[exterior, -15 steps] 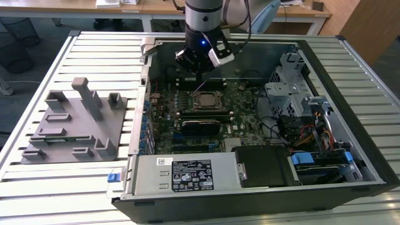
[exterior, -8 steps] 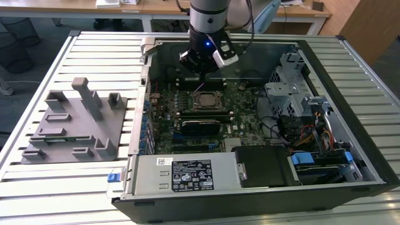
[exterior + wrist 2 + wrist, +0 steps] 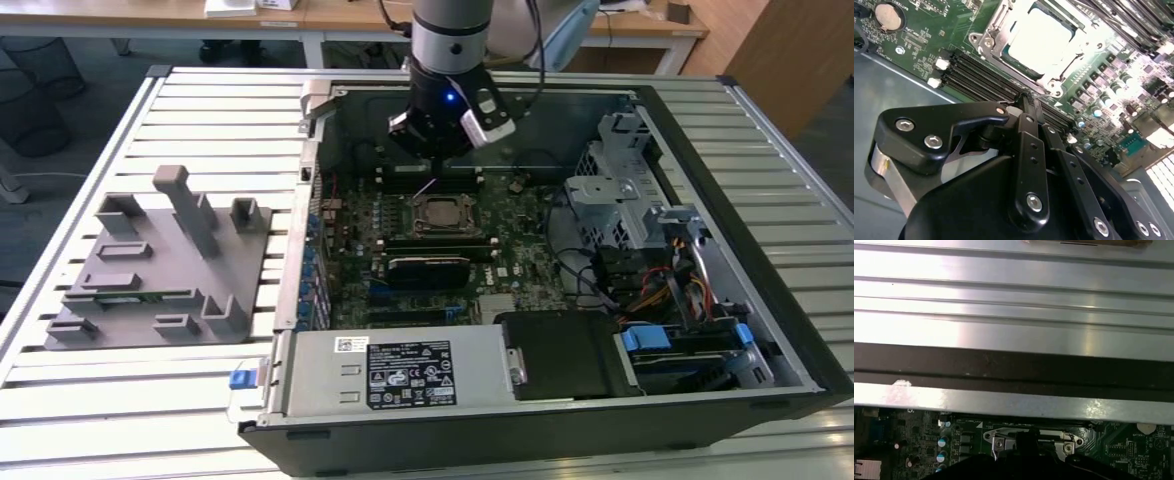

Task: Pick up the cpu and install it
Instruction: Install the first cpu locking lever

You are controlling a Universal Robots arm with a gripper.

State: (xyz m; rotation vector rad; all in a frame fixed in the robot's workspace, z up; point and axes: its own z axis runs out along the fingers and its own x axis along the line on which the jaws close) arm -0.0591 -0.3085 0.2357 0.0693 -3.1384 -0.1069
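Item: I see cpu (image 3: 1041,37) seated in mobo socket (image 3: 442,213) inside open case (image 3: 694,160), gripper (image 3: 1026,102) above w/ fingers pinched together on nothing, working socket's raised lever down, prob. since chip's already placed.

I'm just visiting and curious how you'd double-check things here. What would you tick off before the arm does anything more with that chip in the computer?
1. The cpu lies in its socket on the motherboard: ok, it looks seated flat.
2. The gripper holds nothing: ok, its fingers are closed together with no chip between them.
3. The gripper is above the board rather than touching it: ok, by the exterior view.
4. The socket's metal frame is latched over the chip: not yet, its lever is still up.
5. The computer case lies open and flat on the table: ok.
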